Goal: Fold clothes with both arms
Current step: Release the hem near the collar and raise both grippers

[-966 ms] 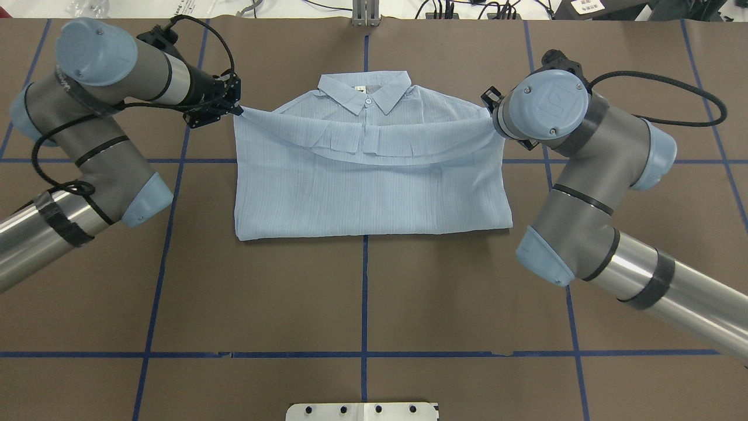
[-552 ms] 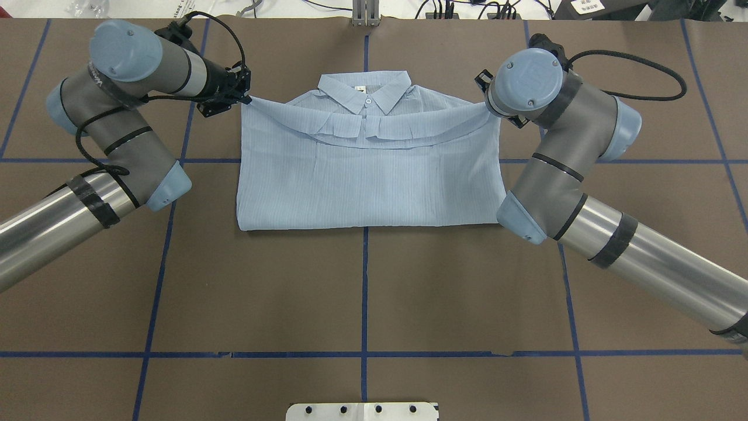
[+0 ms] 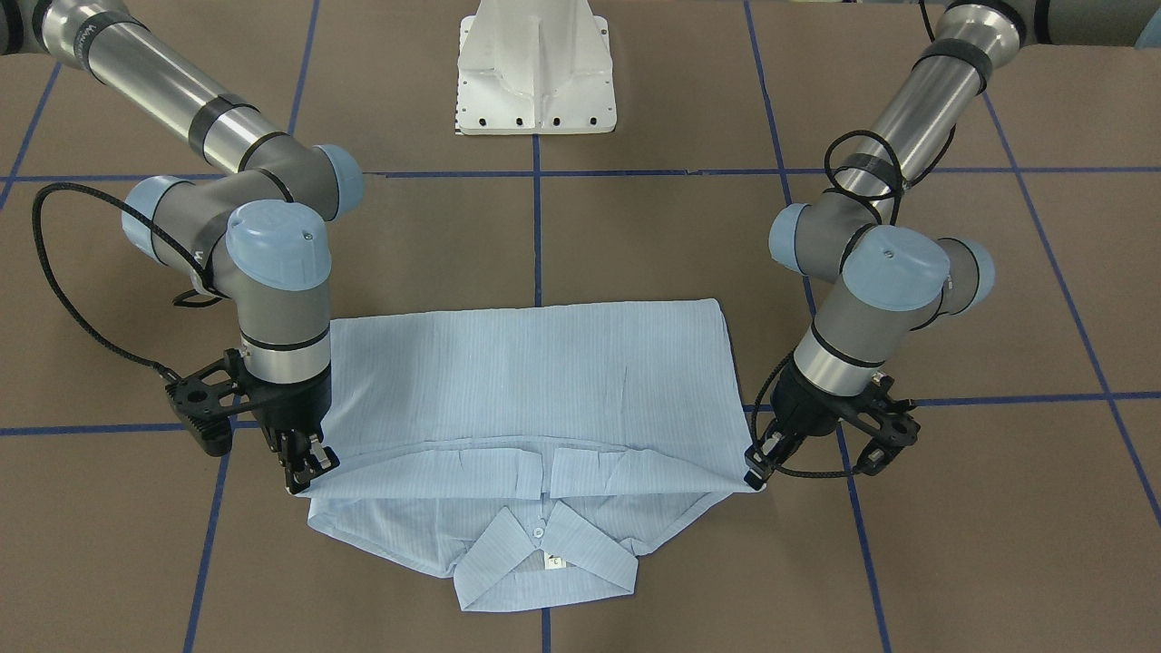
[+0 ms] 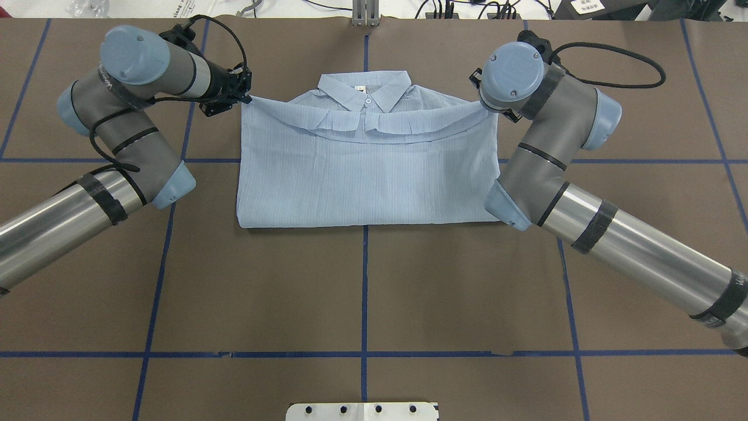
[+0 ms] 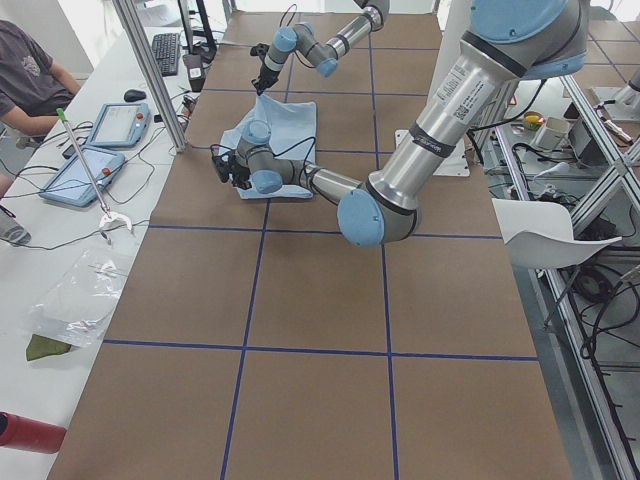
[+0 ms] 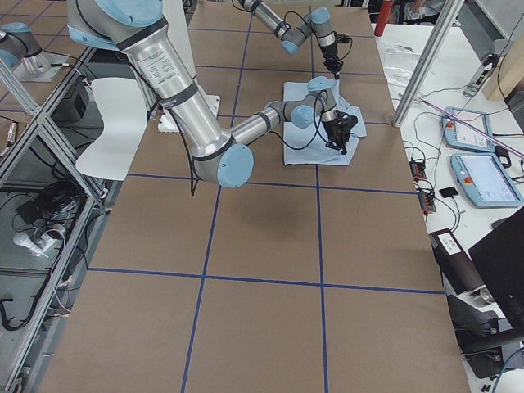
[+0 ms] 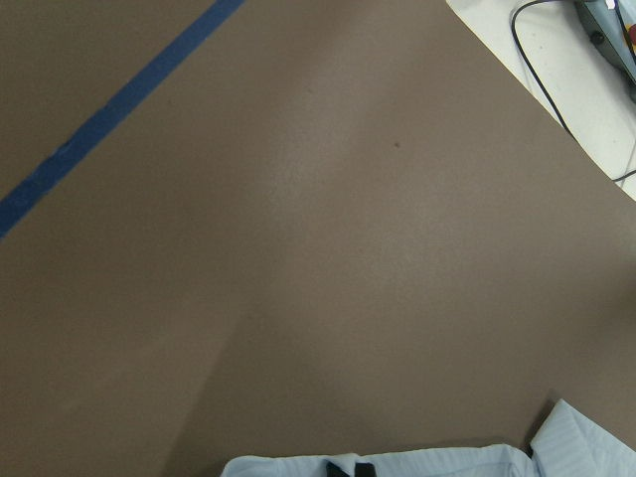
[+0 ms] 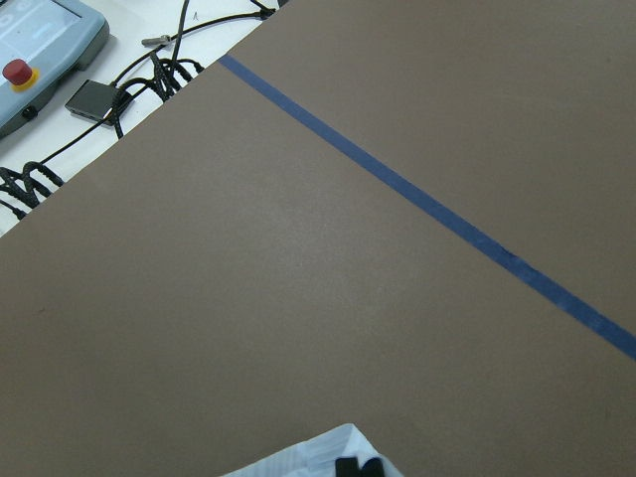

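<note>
While left pincer [image 3: 756, 472] and right pincer [image 3: 306, 466] grip its hem, shirt [image 3: 526, 381] lies folded

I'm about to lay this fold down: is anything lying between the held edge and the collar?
Nothing visible does. The left gripper and right gripper pinch the corners of the shirt edge, and only bare shirt lies between that edge and the collar.

Wrists point down; left black skeletal claw [image 3: 755, 474] and right black skeletal claw [image 3: 305, 470] each clamp a corner of pale-blue striped shirt [image 3: 544, 381].
</note>
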`<state>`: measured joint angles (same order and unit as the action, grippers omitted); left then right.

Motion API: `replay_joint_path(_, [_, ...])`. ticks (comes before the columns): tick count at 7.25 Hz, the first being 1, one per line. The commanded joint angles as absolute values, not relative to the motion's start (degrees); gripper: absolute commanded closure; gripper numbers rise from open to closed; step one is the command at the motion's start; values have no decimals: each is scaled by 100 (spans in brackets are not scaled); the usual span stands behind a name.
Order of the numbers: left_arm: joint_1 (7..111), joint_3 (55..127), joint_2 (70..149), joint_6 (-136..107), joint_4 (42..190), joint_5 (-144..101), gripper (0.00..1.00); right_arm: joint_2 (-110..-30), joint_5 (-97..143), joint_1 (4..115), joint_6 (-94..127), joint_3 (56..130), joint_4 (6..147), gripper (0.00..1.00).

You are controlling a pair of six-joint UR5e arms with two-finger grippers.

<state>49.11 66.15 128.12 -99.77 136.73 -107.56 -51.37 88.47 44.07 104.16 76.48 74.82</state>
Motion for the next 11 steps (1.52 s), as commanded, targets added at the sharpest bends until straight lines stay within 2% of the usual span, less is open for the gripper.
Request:
replay_joint_path(1, [4922,6653,12788,-9976,13806,-10749,78,-5080,8789,4395,10415,7166,6729,47])
replay_joint_path(2, [4939,6662,12745,-9976,13964,-10758,76,-5080,8789,4395,10493,7172,6532,44])
replay_joint_path(3, [4957,6732,12735,-9976,13975,-10775,73,-5124,8815,4429,10512,7511,6556,42])
replay_joint_path(5, [4975,7186,12386,-9984,13966,-10784,73,-6400,8790,3941,11106,9020,6566,35])
replay_joint_path(7, [4975,7225,12349,-9984,13966,-10784,73,-7203,8763,3527,11635,9893,6601,33])
replay_joint_path(8, [4975,7225,12314,-9984,13966,-10775,73,-7494,8789,3446,11637,10123,6601,31])
replay_joint_path(11, [4975,7277,12252,-10002,13957,-10749,73,-7611,8780,3041,11733,10020,6600,30])
